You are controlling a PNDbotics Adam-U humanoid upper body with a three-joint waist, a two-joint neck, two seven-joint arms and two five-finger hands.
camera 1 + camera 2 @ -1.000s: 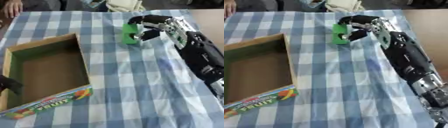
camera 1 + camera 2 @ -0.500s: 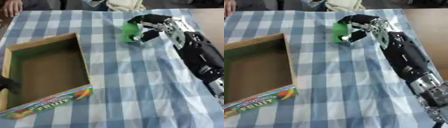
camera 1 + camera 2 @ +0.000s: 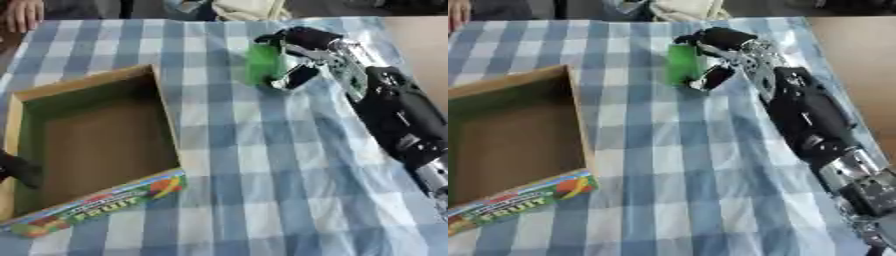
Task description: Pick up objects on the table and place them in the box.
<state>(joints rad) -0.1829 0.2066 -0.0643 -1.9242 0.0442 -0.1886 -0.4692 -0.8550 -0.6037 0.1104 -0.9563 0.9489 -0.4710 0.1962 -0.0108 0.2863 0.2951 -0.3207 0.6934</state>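
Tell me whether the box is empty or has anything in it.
Empty as far as it shows: the box shows only bare brown floor inside. The green object is outside, in the right hand whose fingers curl around it.

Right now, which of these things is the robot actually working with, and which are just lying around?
Part of the job:
- green object, held by the right hand, whose fingers curl round it
- open cardboard box with a fruit label, nothing visible inside
- left hand, dark, at the box's left edge

Just lying about:
- blue checked tablecloth
- pale bundle at the table's far edge
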